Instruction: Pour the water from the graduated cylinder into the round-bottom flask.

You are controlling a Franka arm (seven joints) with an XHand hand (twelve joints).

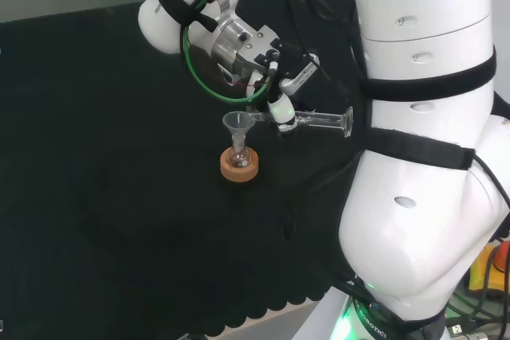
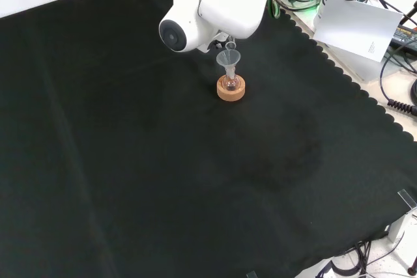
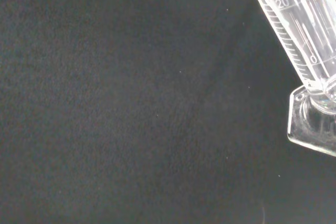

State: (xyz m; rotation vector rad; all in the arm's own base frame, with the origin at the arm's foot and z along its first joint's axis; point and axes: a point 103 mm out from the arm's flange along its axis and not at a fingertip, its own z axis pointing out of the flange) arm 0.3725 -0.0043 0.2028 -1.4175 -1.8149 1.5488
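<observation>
A small round-bottom flask (image 1: pixel 238 154) sits in a cork ring stand (image 1: pixel 239 166) with a clear funnel (image 1: pixel 237 123) in its neck. The hand (image 1: pixel 280 106) is shut on a clear graduated cylinder (image 1: pixel 319 121), which lies about level in the head view, its mouth at the funnel's rim and its foot (image 1: pixel 347 121) pointing right. In the front view the flask (image 2: pixel 230 83), funnel (image 2: pixel 229 59) and cork ring (image 2: pixel 231 89) stand just below the arm's white link. The wrist view has the cylinder's marked tube (image 3: pixel 296 22) and foot (image 3: pixel 312 124) close by.
Black cloth (image 2: pixel 163 174) covers the bench, its scalloped edge (image 2: pixel 365 92) at the right of the front view. Cables and a white sheet (image 2: pixel 357 24) lie beyond that edge. The arm's big white links (image 1: pixel 422 157) stand at the right of the head view.
</observation>
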